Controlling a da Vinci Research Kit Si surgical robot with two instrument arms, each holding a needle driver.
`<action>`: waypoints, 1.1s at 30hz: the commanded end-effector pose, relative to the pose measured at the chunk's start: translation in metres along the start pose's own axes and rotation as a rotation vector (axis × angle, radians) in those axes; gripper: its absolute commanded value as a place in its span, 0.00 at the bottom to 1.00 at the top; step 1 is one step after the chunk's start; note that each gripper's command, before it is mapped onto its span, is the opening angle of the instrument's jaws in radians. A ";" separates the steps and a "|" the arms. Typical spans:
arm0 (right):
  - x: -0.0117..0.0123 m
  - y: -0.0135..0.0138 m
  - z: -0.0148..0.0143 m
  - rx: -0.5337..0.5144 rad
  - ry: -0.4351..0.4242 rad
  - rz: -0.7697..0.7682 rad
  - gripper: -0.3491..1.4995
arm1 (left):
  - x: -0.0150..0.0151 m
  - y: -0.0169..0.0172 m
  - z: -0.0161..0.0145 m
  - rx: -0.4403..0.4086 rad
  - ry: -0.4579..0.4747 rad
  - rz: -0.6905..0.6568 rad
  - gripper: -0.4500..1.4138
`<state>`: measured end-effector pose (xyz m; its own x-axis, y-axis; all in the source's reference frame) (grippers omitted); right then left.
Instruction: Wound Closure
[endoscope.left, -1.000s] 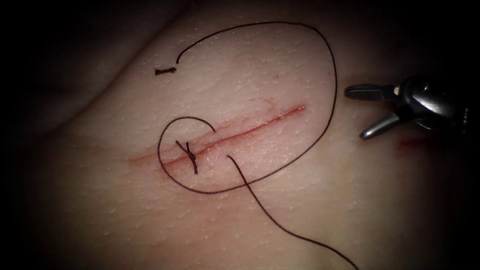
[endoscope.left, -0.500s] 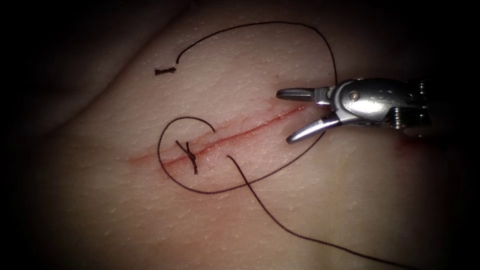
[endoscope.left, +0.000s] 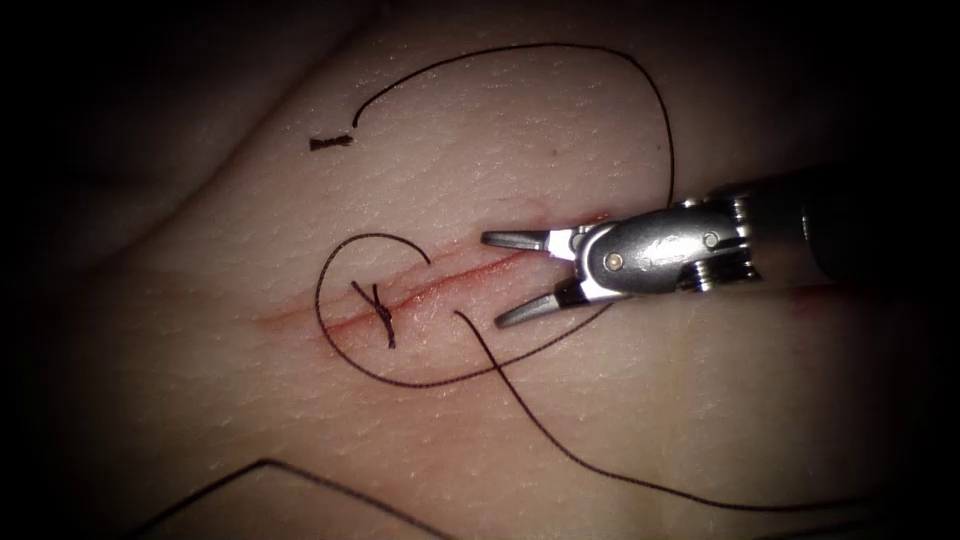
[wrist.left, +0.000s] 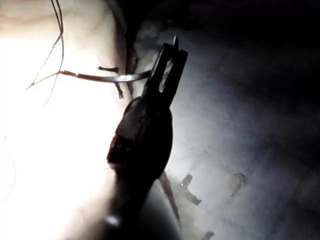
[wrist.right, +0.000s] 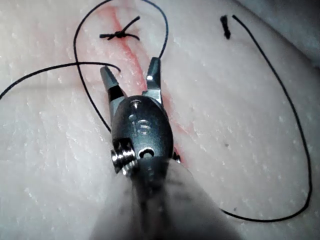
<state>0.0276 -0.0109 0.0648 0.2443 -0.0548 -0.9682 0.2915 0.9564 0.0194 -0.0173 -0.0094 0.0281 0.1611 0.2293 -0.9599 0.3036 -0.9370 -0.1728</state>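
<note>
While left pincer (wrist.left: 167, 62) grips needle (wrist.left: 107, 77) crosswise, right pincer (endoscope.left: 512, 280) gapes, empty.

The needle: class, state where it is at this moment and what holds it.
In the left wrist view the needle is held near one end in the shut left claw, its curve reaching out beside the tissue, not in it.

Your right tool (wrist.right: 131, 76) hung over the tissue (wrist.right: 240, 125) with its jaws spread apart and empty, one on either side of the red cut (wrist.right: 131, 55). A tied knot (wrist.right: 119, 35) sat across the cut just beyond the tips. Dark thread (wrist.right: 292, 120) looped loosely around them, and a short cut end (wrist.right: 225, 26) lay apart.
</note>
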 end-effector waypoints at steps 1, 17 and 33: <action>-0.0005 -0.0004 0.0008 0.003 0.001 -0.006 0.81 | -0.0007 0.0004 0.0006 -0.001 0.000 -0.004 0.00; -0.0010 -0.0013 0.0055 0.010 -0.067 -0.078 0.74 | -0.0015 -0.0002 0.0018 0.005 -0.001 -0.001 0.00; -0.0005 -0.0026 0.0034 0.078 -0.113 -0.173 0.00 | -0.0022 0.0001 0.0023 -0.004 -0.011 0.009 0.00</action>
<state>0.0292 -0.0137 0.0658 0.2911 -0.2566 -0.9216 0.4061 0.9054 -0.1238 -0.0194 -0.0098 0.0293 0.1530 0.2140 -0.9648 0.3029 -0.9394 -0.1603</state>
